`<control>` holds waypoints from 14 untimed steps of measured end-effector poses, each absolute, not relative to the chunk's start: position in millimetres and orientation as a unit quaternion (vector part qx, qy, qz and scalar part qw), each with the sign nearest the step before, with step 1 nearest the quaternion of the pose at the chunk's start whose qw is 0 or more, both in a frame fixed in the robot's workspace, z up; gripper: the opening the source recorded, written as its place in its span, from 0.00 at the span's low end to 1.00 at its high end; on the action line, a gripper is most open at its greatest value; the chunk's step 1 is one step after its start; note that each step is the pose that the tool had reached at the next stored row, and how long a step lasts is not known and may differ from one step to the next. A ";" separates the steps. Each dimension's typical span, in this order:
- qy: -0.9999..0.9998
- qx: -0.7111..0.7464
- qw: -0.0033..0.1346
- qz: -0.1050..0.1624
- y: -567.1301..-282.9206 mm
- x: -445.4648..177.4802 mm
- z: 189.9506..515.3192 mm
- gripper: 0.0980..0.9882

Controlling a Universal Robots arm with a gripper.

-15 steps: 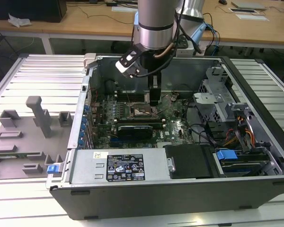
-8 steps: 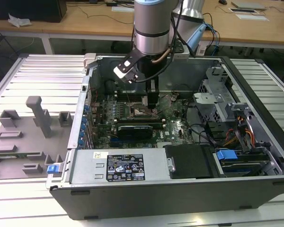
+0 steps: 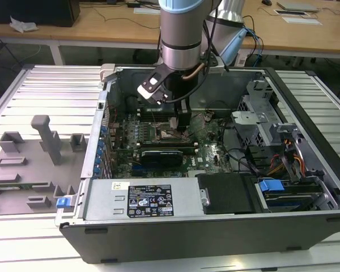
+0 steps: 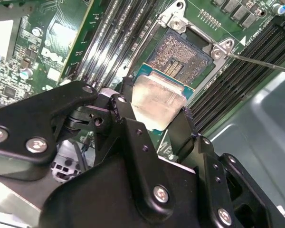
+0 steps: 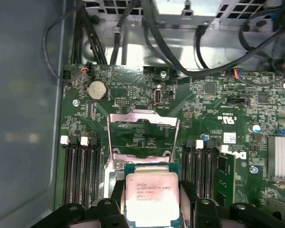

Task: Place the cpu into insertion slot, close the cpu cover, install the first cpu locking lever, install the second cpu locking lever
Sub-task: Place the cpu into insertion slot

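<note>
Pincer (image 4: 155,110) grips cpu (image 5: 151,197), partly hiding insertion slot (image 4: 180,54).

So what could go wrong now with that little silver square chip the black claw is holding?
The black gripper pinches the small silver-topped square cpu just by its edges, so it might slip. The square dark insertion slot lies uncovered; a crooked landing could damage it. The thin silver cpu cover stands open close by and may catch the chip.
</note>
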State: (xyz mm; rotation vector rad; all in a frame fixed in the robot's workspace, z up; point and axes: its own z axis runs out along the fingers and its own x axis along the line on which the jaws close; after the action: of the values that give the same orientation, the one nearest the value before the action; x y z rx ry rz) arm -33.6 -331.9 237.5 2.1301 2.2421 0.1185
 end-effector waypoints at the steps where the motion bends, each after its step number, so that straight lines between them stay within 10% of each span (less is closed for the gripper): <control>1: 0.727 0.685 0.023 0.038 -331.4 -33.6 236.5 0.50; 14: 0.716 0.697 0.025 0.037 -324.2 -46.1 222.6 0.50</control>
State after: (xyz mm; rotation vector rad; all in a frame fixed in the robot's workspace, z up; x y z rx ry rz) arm -46.1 -324.2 222.6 2.1562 2.2128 0.1136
